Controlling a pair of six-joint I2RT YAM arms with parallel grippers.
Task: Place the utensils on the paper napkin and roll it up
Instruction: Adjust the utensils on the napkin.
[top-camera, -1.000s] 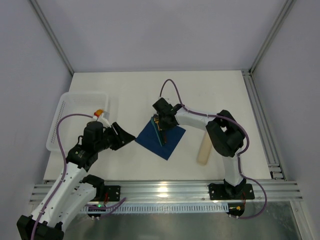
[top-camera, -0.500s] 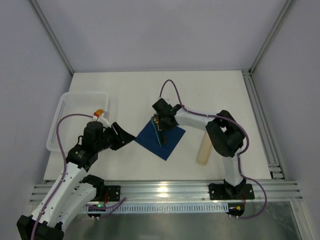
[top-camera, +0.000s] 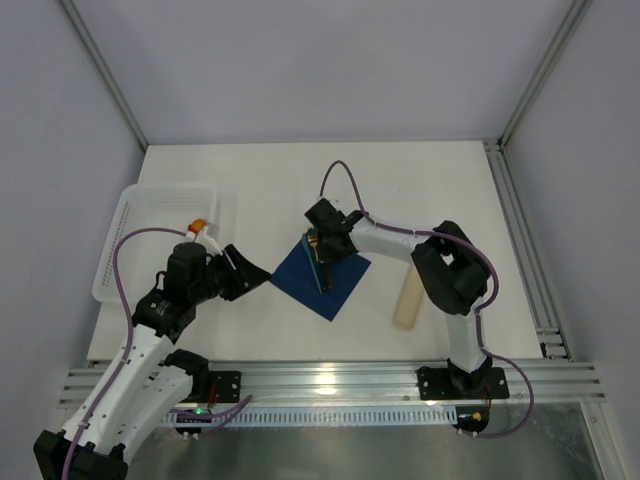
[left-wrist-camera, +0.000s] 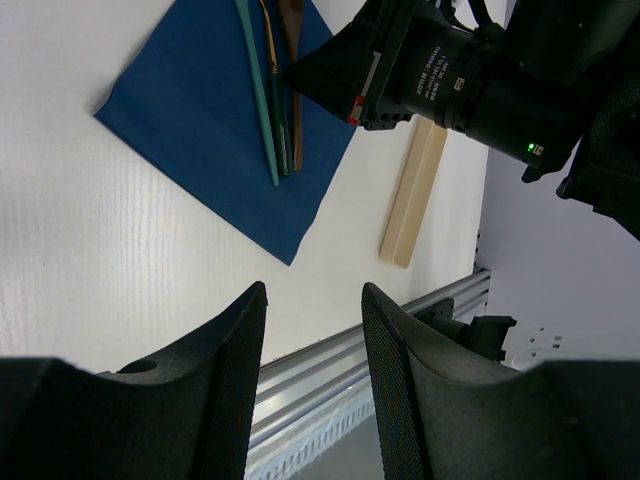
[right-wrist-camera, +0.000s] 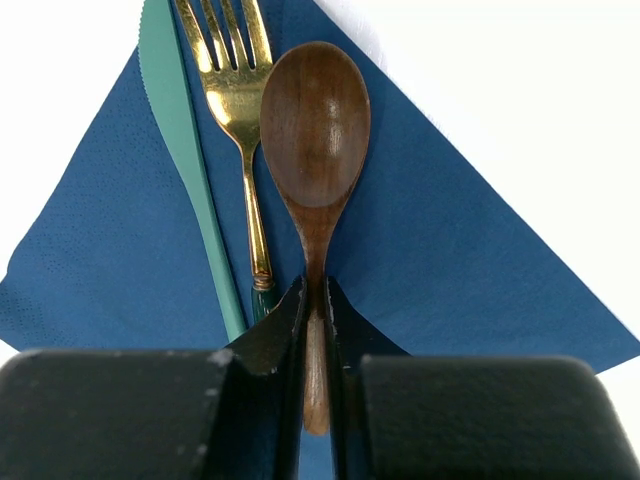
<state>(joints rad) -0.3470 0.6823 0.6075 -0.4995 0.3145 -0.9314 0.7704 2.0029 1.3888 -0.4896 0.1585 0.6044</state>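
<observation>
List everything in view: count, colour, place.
table: 1, white, under everything
napkin: 1, navy blue, flat at the table's centre, corner-on to the arms
knife: 1, teal, on the napkin, beside the fork
fork: 1, gold, on the napkin, between knife and spoon
spoon: 1, brown, on the napkin beside the fork
bar: 1, beige, right of the napkin
basket: 1, white, at the table's left edge
small item: 1, orange and red, at the basket's right edge
left gripper: 1, black, open, left of the napkin
right gripper: 1, black, shut on the spoon's handle
</observation>
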